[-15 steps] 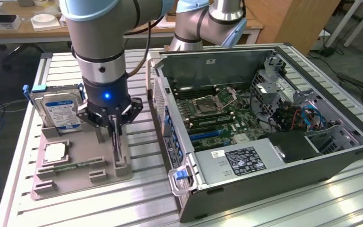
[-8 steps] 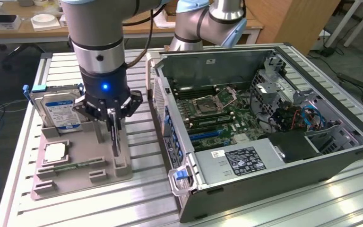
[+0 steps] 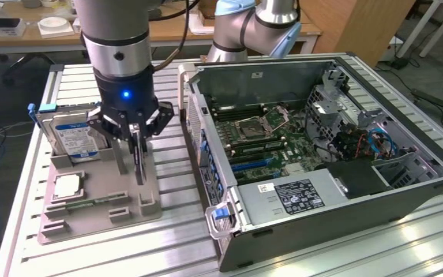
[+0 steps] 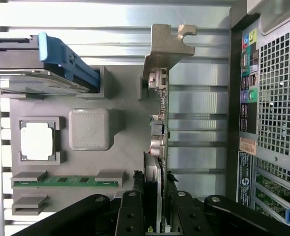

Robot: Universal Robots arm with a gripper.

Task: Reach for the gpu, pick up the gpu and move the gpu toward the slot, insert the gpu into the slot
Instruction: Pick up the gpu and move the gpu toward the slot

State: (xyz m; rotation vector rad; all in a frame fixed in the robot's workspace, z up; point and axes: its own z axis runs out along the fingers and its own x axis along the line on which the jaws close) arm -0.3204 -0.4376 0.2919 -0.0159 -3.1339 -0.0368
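gpu (image 3: 138, 163) (image 4: 160, 115): held on edge above the grey holder (image 3: 90, 214), bracket (image 4: 167, 49) at one end, beside the open computer case (image 3: 345, 199).
My gripper (image 3: 135, 137) (image 4: 156, 206): fingers partly closed, one on each face of the gpu, clamping it.
Slot (image 3: 251, 165): on the green motherboard inside the case, well apart from the gpu.

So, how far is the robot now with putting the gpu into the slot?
Reaching looks done: the gripper is closed on the gpu, fingers on both faces. In hand: the pick-up; the card's lower edge hangs above the gray holder, already lifted. Left: moving it to the open case and seating it in the empty slot.
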